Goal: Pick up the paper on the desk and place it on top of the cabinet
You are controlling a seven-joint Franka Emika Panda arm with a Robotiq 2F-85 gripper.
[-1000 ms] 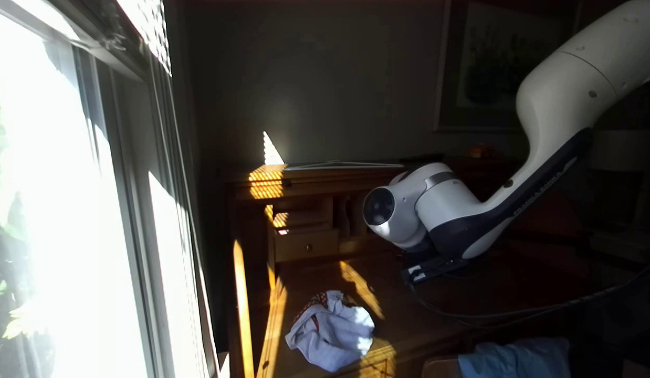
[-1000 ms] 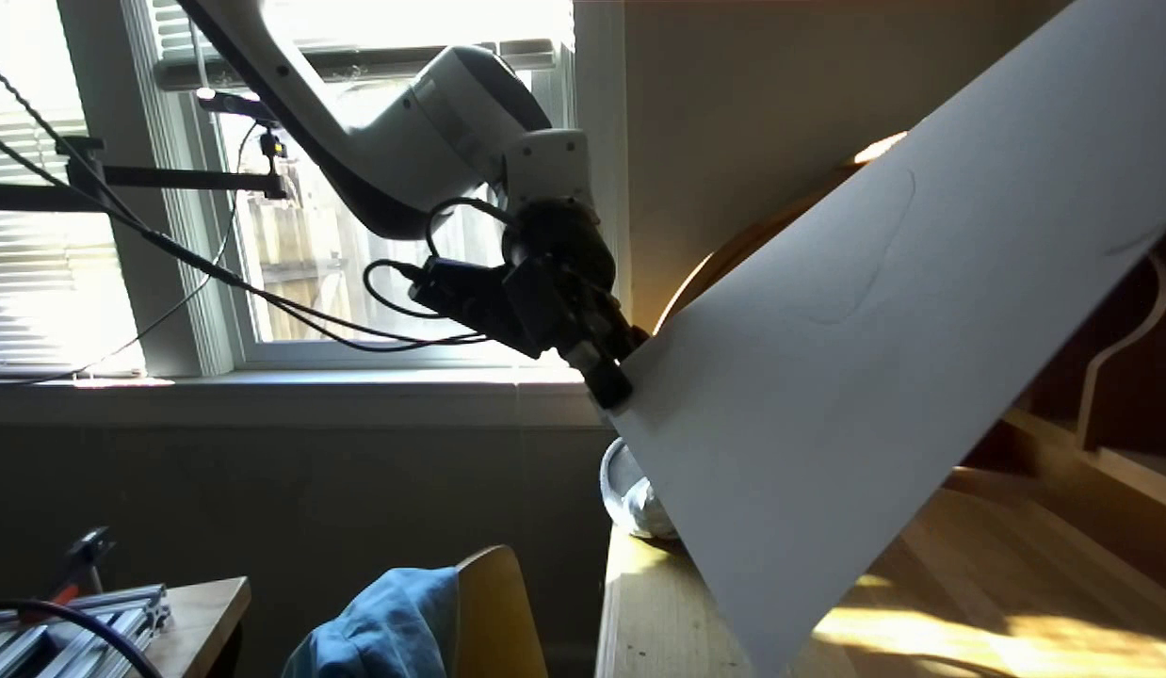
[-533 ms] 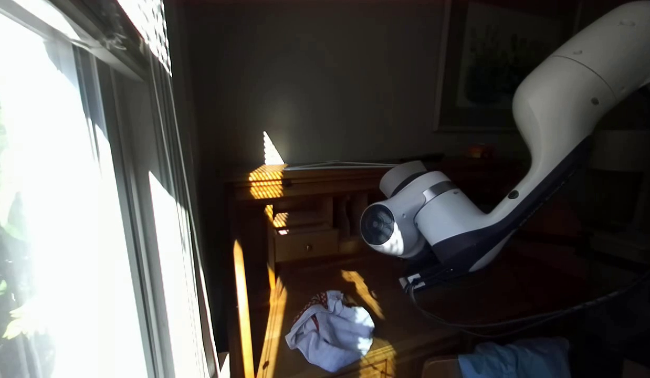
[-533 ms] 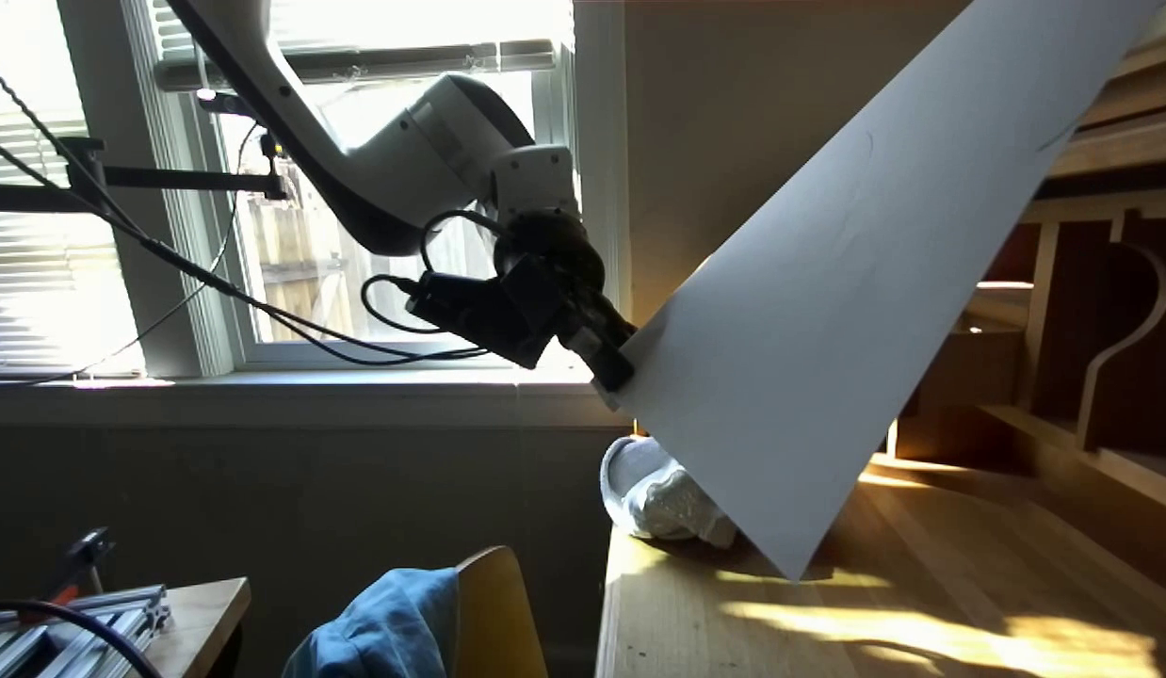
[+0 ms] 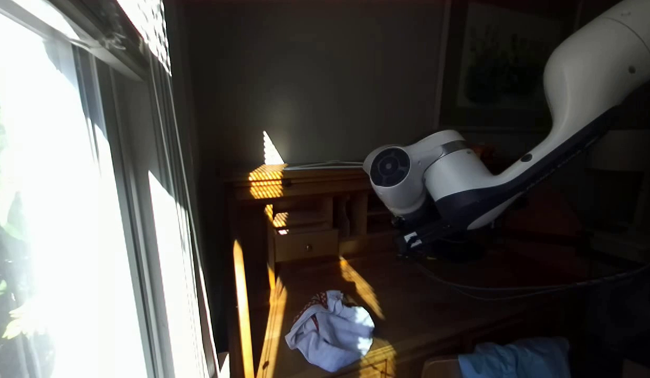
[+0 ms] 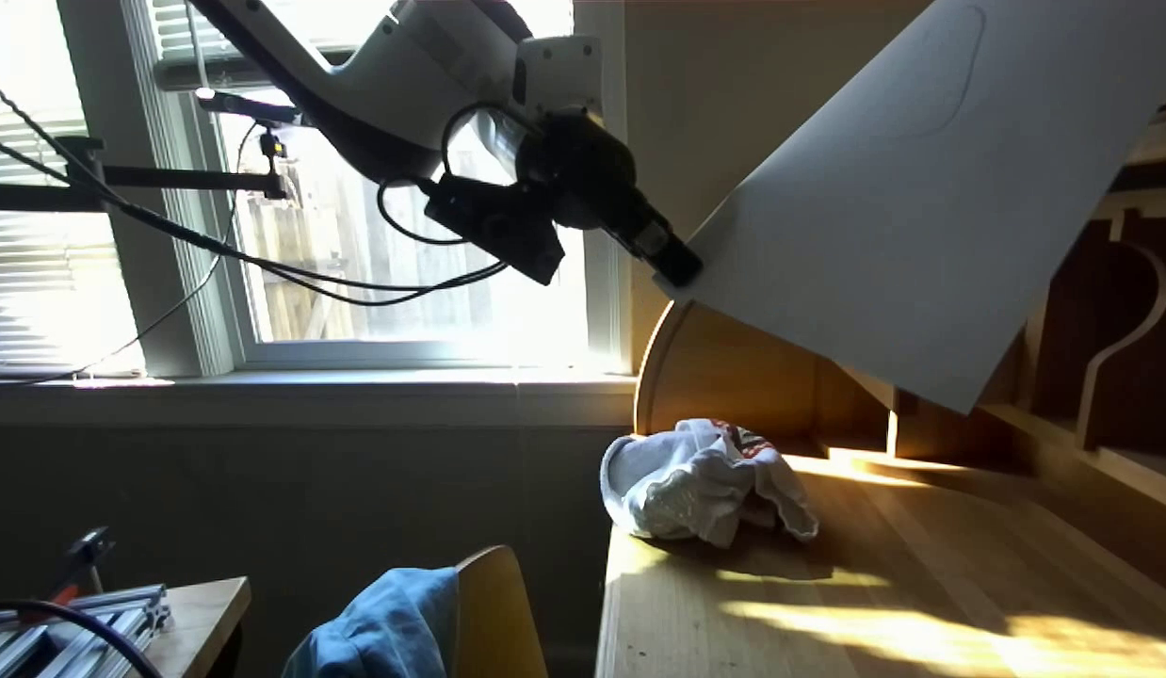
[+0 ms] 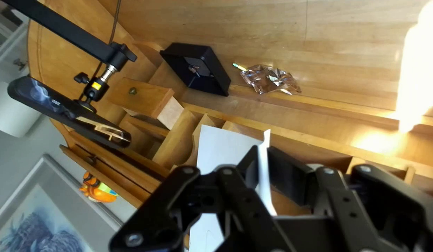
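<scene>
At the back of the large brown wooden desk stands the flat-topped brown wooden cabinet, my goal. My white and black robot arm has just risen, lifting the thin white rectangular sheet of paper, which hangs tilted midair, its lower corner no longer screening the lumpy white cloth bundle. My black two-fingered gripper is pinching the sheet near one corner. I'd call the picking done and the placing not; more height seems wanted to clear the cabinet's edge.
</scene>
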